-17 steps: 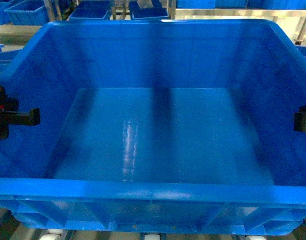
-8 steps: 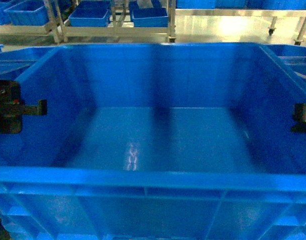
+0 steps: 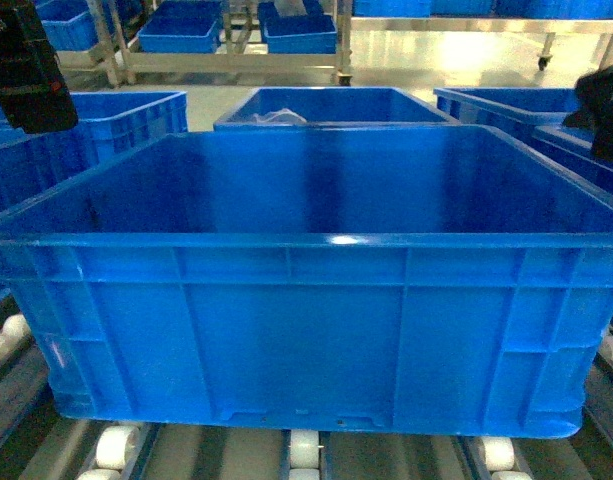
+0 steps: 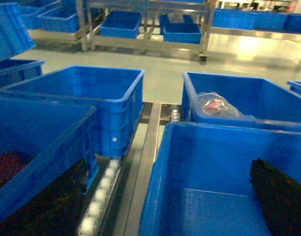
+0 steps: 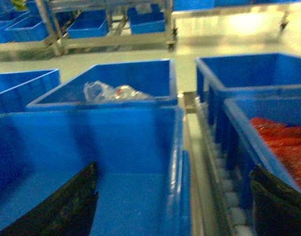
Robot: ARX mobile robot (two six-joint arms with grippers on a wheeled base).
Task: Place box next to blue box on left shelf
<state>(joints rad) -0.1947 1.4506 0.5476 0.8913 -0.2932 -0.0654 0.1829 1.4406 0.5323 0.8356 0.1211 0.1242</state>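
The box (image 3: 306, 300), a big bright-blue ribbed crate, rests empty on the white rollers (image 3: 116, 445) of the left shelf. Another blue box (image 3: 336, 105) holding a plastic bag stands right behind it, and one more (image 3: 116, 120) sits in the lane to its left. My left gripper (image 3: 26, 70) hangs open above the crate's left wall, one finger (image 4: 283, 196) over the inside and the other (image 4: 42, 206) outside. My right gripper (image 3: 604, 105) is open too, and its fingers (image 5: 67, 206) straddle the right wall (image 5: 177, 162) without touching.
More blue crates flank both sides: one with red contents on the right (image 5: 283, 137) and one with red contents on the left (image 4: 5, 167). Roller rails (image 4: 98, 196) run between the lanes. Beige racks with shallow blue bins (image 3: 296, 30) stand across the floor.
The crate, held up close to the head camera with both grippers clamped on its side walls, has come down onto the rollers. Both grippers have let go and risen above its rim.
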